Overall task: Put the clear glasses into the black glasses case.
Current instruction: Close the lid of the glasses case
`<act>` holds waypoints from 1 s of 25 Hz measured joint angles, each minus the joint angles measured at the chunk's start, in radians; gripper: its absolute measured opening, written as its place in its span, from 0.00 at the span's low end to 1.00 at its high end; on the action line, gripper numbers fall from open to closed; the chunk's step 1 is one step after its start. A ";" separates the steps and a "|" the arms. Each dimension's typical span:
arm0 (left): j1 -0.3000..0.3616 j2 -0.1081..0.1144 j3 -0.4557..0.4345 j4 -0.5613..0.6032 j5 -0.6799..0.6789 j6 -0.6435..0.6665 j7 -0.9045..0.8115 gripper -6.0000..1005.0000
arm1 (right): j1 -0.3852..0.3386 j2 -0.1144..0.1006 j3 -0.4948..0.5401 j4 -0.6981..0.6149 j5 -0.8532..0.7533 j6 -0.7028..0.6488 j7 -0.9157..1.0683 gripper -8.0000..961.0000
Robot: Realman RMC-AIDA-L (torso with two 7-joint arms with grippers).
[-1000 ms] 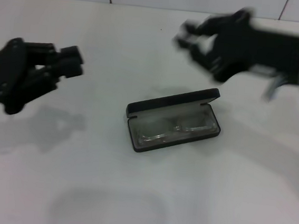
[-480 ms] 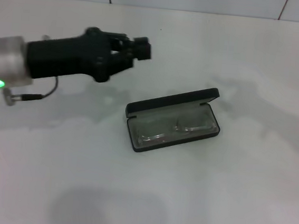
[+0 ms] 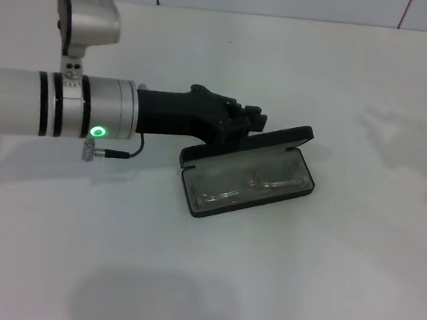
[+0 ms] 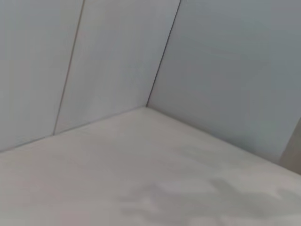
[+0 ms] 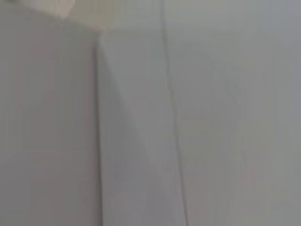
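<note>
No lettering legible anywhere; flat rectangular black hard-shell glasses case lying open on the white table, grey lining showing; transparent clear-framed glasses resting inside; left gripper reaching against the raised lid's rear edge, grip state unreadable; wrist views showing only walls and bare table top.

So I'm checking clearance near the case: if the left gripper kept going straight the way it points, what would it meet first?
Most likely the raised lid of the black glasses case. The left gripper points right along its back edge, seemingly touching already, though depth is unclear. The clear glasses lie inside.
</note>
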 joint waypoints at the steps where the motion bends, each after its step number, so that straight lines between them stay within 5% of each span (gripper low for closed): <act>1: -0.002 0.000 0.000 -0.004 0.001 -0.007 0.001 0.16 | 0.002 0.000 0.026 0.015 0.003 -0.023 0.000 0.21; 6: 0.001 -0.002 0.000 -0.006 0.000 -0.034 0.000 0.18 | 0.005 0.000 0.101 0.073 0.016 -0.094 -0.002 0.21; 25: -0.011 -0.005 0.040 -0.052 0.002 -0.093 0.001 0.20 | 0.034 0.000 0.124 0.188 0.020 -0.101 -0.035 0.21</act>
